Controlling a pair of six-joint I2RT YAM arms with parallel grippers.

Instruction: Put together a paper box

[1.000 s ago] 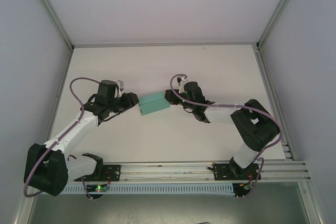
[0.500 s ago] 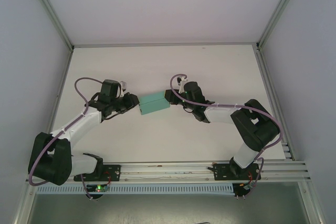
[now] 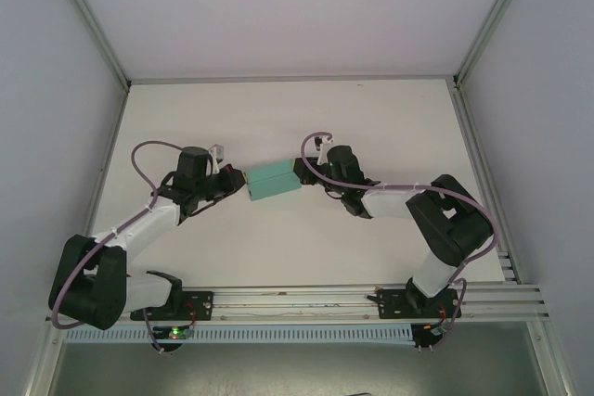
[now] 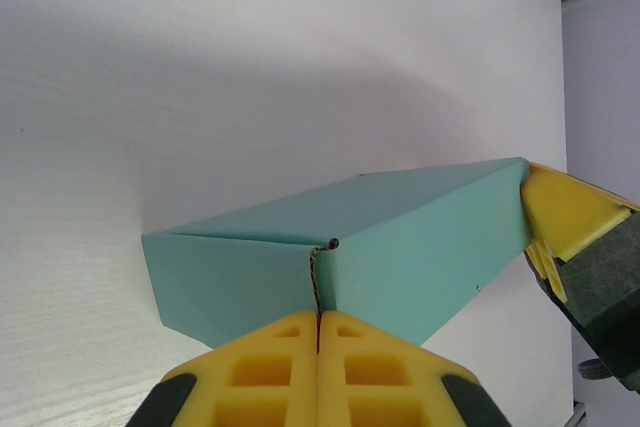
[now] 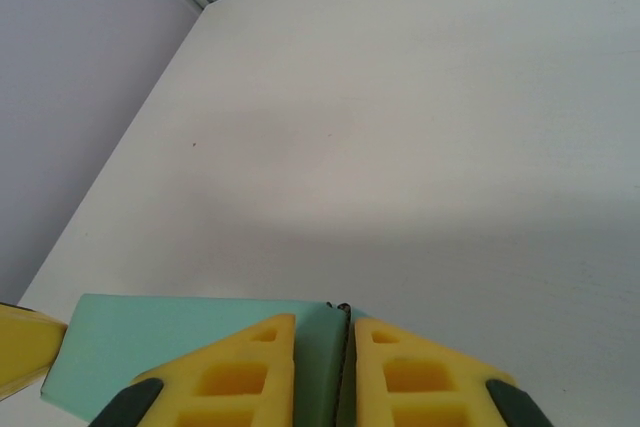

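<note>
**A:** While the two arms reached in from either side, where was the paper box [image 3: 273, 183]?

**B:** Near the middle of the white table [image 3: 278, 118]. It was folded into a low teal block and lay slightly aslant between the grippers. Its left end met the left gripper [image 3: 238, 180] and its right end met the right gripper [image 3: 301, 172].

**A:** How did the left jaws stand?

**B:** Pressed together. In the left wrist view the yellow fingers [image 4: 265, 367] met along a single seam. A thin edge of card at the box's near corner ran down into that seam, so they were pinched on the box.

**A:** And the right?

**B:** Almost closed too. Its wrist view showed the yellow pads [image 5: 235, 372] with only a sliver between them, and teal card filled the sliver. They were clamped on the box's end.

**A:** Did either wrist camera catch the opposite gripper?

**B:** In part. In the left wrist view, a yellow fingertip of the right gripper touched the box's far corner. In the right wrist view, a bit of yellow showed at the lower left, just beside the box. I could not tell whether it touched.

**A:** Was the box resting on the table?

**B:** I could not tell whether it rested or hung just above.
</note>
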